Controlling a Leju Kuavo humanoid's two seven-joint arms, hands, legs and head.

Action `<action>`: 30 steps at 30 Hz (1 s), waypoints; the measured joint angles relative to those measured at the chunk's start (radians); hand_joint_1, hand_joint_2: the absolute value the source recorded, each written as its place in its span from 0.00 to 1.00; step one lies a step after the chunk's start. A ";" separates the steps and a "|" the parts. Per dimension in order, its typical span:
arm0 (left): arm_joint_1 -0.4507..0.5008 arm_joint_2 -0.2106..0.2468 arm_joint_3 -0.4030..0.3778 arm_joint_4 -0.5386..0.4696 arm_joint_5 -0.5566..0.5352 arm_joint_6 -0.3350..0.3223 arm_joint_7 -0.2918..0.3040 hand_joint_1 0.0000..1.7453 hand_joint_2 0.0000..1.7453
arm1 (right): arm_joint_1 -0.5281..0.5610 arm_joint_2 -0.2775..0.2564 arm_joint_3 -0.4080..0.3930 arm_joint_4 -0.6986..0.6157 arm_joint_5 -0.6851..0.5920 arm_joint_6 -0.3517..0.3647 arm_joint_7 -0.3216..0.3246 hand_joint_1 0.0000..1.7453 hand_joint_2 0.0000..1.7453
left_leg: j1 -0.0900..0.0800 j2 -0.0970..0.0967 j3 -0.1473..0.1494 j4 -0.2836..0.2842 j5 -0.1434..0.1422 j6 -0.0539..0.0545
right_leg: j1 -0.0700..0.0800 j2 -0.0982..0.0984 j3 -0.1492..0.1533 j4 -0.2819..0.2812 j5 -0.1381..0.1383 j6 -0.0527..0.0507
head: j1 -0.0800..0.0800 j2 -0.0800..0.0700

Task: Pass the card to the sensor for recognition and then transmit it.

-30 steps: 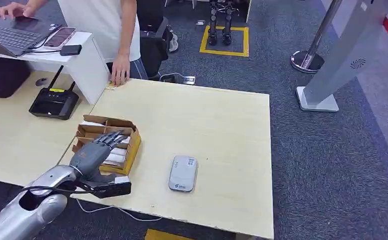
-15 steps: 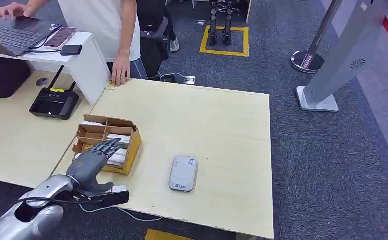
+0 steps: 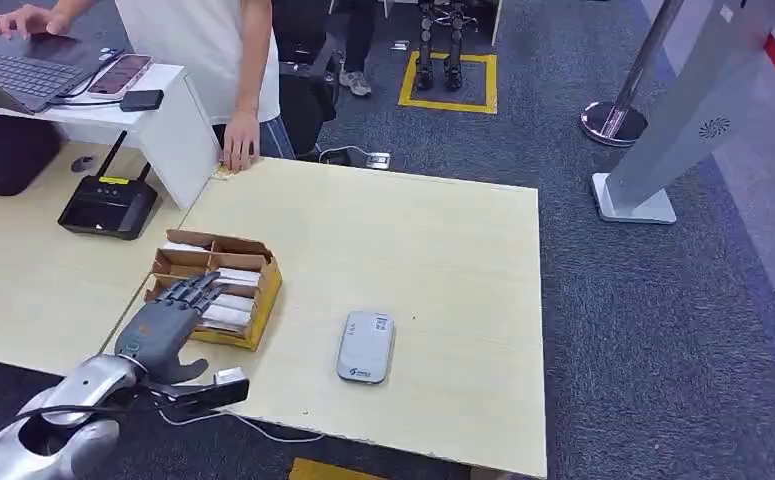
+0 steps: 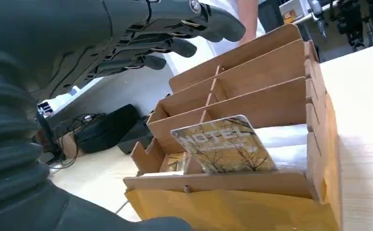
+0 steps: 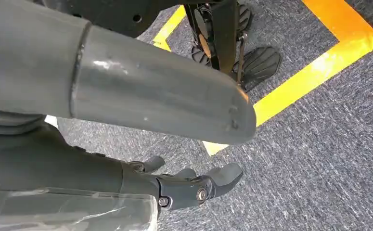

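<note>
Visibly, card [image 4: 225,151] with yellow tree print leans in box [image 4: 271,96]; left hand [image 3: 158,325] fingers spread, empty.

My left hand [image 3: 158,325] hovers, fingers spread, over the box [image 3: 261,300] (thin dividers wall each slot); beyond it bare table [image 3: 433,250] surrounds the reader [image 3: 366,346].

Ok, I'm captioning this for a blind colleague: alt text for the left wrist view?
The left robot hand, fingers spread and empty, hovers above a partitioned cardboard box on a pale wooden table. A card printed "HOTEL" leans in the box's nearest compartment.
</note>
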 joint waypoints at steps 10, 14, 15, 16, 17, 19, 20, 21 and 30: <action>0.005 -0.018 0.022 0.000 -0.087 0.010 0.024 0.00 1.00 | 0.000 0.001 -0.005 -0.003 0.005 0.000 0.002 0.00 0.00 | 0.000 0.000 0.000 0.000 0.000 0.000 | 0.000 0.000 0.000 0.000 0.000 0.000 | 0.000 0.000; 0.002 -0.029 0.029 0.002 -0.093 -0.006 0.031 0.00 1.00 | 0.000 0.001 -0.008 -0.003 0.006 0.000 0.003 0.00 0.00 | 0.000 0.000 0.000 0.000 0.000 0.000 | 0.000 0.000 0.000 0.000 0.000 0.000 | 0.000 0.000; 0.000 -0.032 0.029 0.003 -0.093 -0.010 0.031 0.00 1.00 | -0.001 0.001 -0.009 -0.003 0.006 0.001 0.003 0.00 0.00 | 0.000 0.000 0.000 0.000 0.000 0.000 | 0.000 0.000 0.000 0.000 0.000 0.000 | 0.000 0.000; -0.002 -0.036 0.029 0.005 -0.093 -0.011 0.031 0.00 1.00 | -0.001 0.001 -0.009 -0.003 0.006 0.002 0.003 0.00 0.00 | 0.000 0.000 0.000 0.000 0.000 0.000 | 0.000 0.000 0.000 0.000 0.000 0.000 | 0.000 0.000; -0.007 -0.041 0.029 0.007 -0.093 -0.014 0.031 0.00 1.00 | -0.001 0.001 -0.010 -0.004 0.007 0.002 0.003 0.00 0.00 | 0.000 0.000 0.000 0.000 0.000 0.000 | 0.000 0.000 0.000 0.000 0.000 0.000 | 0.000 0.000; -0.016 -0.048 0.029 0.011 -0.094 -0.020 0.029 0.00 1.00 | -0.001 0.001 -0.010 -0.004 0.008 0.002 0.003 0.00 0.00 | 0.000 0.000 0.000 0.000 0.000 0.000 | 0.000 0.000 0.000 0.000 0.000 0.000 | 0.000 0.000; -0.019 -0.051 0.029 0.013 -0.094 -0.021 0.028 0.00 1.00 | -0.001 0.001 -0.011 -0.004 0.008 0.002 0.003 0.00 0.00 | 0.000 0.000 0.000 0.000 0.000 0.000 | 0.000 0.000 0.000 0.000 0.000 0.000 | 0.000 0.000; -0.024 -0.055 0.029 0.016 -0.094 -0.022 0.027 0.00 1.00 | -0.001 0.001 -0.011 -0.004 0.008 0.001 0.004 0.00 0.00 | 0.000 0.000 0.000 0.000 0.000 0.000 | 0.000 0.000 0.000 0.000 0.000 0.000 | 0.000 0.000; -0.062 -0.095 0.026 0.052 -0.081 -0.052 0.021 0.00 1.00 | -0.003 0.001 -0.014 -0.008 0.018 0.003 0.010 0.00 0.00 | 0.000 0.000 0.000 0.000 0.000 0.000 | 0.000 0.000 0.000 0.000 0.000 0.000 | 0.000 0.000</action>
